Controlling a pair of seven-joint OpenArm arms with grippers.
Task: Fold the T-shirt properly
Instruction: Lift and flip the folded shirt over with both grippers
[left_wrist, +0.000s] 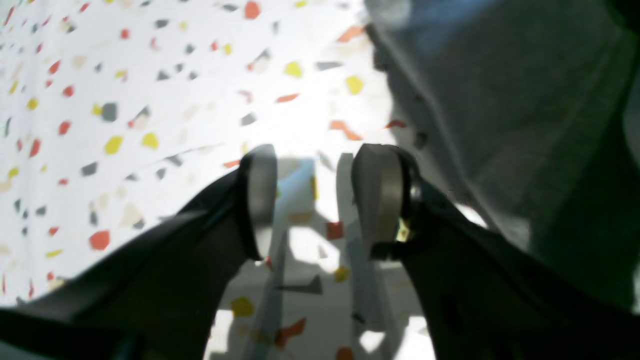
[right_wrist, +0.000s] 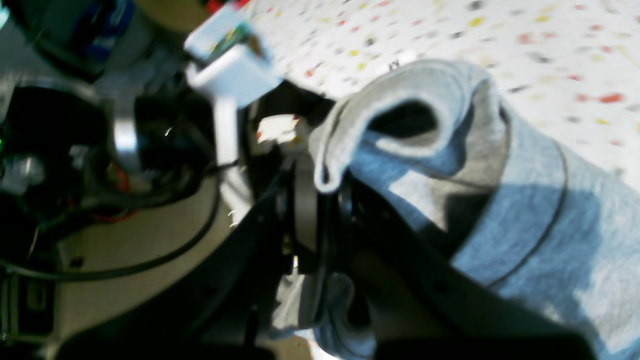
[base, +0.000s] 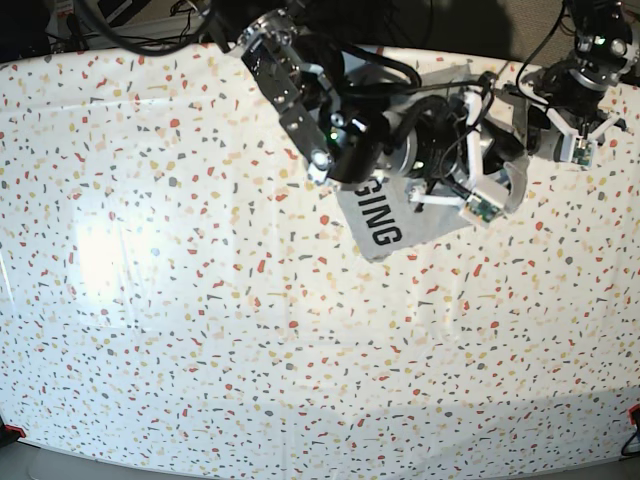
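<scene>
The light grey T-shirt (base: 385, 225) hangs bunched at the back right of the table, with the black letters "GING" showing on its lower flap. My right gripper (right_wrist: 322, 205) is shut on a rolled edge of the T-shirt (right_wrist: 525, 210) and holds it up off the table; in the base view the right gripper (base: 505, 165) sits at the shirt's right side. My left gripper (left_wrist: 317, 200) is open and empty well above the speckled tablecloth, with the T-shirt (left_wrist: 500, 100) close on its right. In the base view the left gripper (base: 570, 135) is right of the shirt.
The white terrazzo-speckled tablecloth (base: 200, 300) covers the whole table. My right arm's links (base: 350, 140) reach across the back of the table. Cables and hardware (base: 150, 20) lie beyond the back edge. The front edge (base: 300, 470) runs along the bottom.
</scene>
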